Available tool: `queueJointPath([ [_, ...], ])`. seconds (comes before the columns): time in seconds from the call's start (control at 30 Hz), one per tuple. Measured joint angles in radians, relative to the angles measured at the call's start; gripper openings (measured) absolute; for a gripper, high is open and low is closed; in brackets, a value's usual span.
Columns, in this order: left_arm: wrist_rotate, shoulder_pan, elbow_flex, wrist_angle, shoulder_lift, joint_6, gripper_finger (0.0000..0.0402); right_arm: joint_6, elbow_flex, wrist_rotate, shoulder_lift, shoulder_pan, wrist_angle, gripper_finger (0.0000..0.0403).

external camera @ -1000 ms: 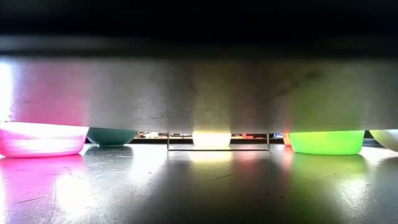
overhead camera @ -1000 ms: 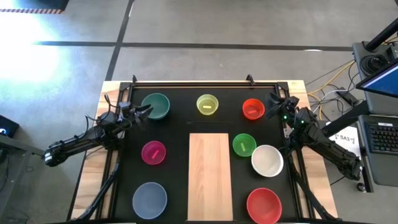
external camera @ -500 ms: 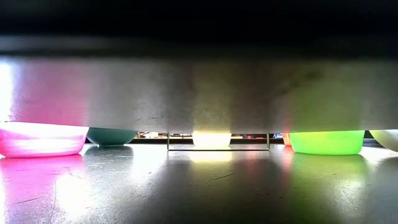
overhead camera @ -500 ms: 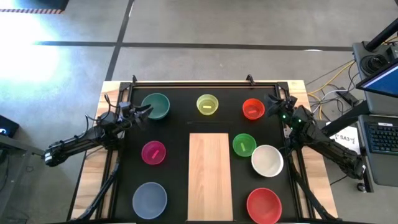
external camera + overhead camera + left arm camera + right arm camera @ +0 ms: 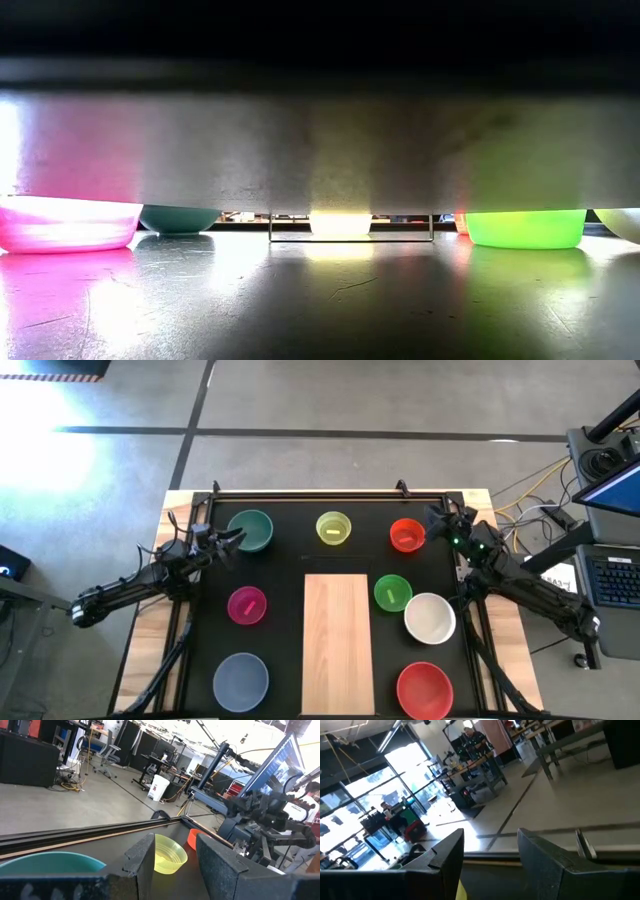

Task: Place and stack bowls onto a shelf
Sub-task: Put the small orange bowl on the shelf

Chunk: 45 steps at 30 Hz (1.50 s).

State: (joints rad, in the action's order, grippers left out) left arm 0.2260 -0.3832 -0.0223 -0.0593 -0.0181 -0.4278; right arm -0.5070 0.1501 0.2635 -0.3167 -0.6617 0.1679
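Right gripper (image 5: pixel 434 520) stood at the far right corner of the table, just beside the orange-red bowl (image 5: pixel 406 535), its fingers (image 5: pixel 547 862) parted with a clear gap and nothing between them. Left gripper (image 5: pixel 232 540) hung by the near-side rim of the teal bowl (image 5: pixel 251 530), likewise parted and empty, with the yellow bowl (image 5: pixel 167 853) seen through the gap. Shelf (image 5: pixel 338 643) lay flat in the middle of the table and bare; no bowl on it yet. Round it: yellow bowl beyond its far end, magenta bowl (image 5: pixel 247 605) and grey-blue bowl (image 5: pixel 240 678) to its left, bright green bowl (image 5: pixel 392 592) just beside its right edge, white bowl (image 5: pixel 430 616) close against the green one, red bowl (image 5: pixel 424 688) at the near right. Judged: thin plastic bowls, light, fairly stiff but liable to flex at the rim, smooth and likely slippery, and they would skate on the black tabletop if nudged. Not fragile. Best hold would be across the rim wall, one finger inside and one outside, taken from above. For the right gripper the orange-red bowl sat toward the table's centre from its tips, near but apparently not touching. Larger bowls probably belong at the bottom of any stack.
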Motion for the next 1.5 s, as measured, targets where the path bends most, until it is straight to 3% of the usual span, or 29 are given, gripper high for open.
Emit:
queueJointPath([
  [0.1,0.000,0.000,0.000,0.000,0.000,0.000,0.0126,0.028,0.077,0.000,-0.049,0.000,-0.084,0.0173],
  [0.47,0.000,0.000,0.000,0.000,0.000,0.000,0.0126,0.032,0.399,-0.044,-0.246,0.000,-0.725,0.0173],
  [0.63,0.000,0.000,0.000,0.000,0.000,0.000,0.0126,-0.004,0.498,-0.063,-0.324,0.000,-0.882,0.0173],
  [0.9,0.000,0.000,0.000,0.000,0.000,0.000,0.0126,-0.009,0.560,-0.184,-0.441,0.000,-0.924,0.0173],
  [1.33,0.000,0.000,0.000,0.000,0.000,0.000,0.0126,0.007,0.565,-0.199,-0.607,0.000,-0.920,0.0173],
  [1.5,0.000,0.000,0.000,0.000,0.000,0.000,0.0126,0.013,0.565,-0.286,-0.661,0.005,-0.918,0.0173],
])
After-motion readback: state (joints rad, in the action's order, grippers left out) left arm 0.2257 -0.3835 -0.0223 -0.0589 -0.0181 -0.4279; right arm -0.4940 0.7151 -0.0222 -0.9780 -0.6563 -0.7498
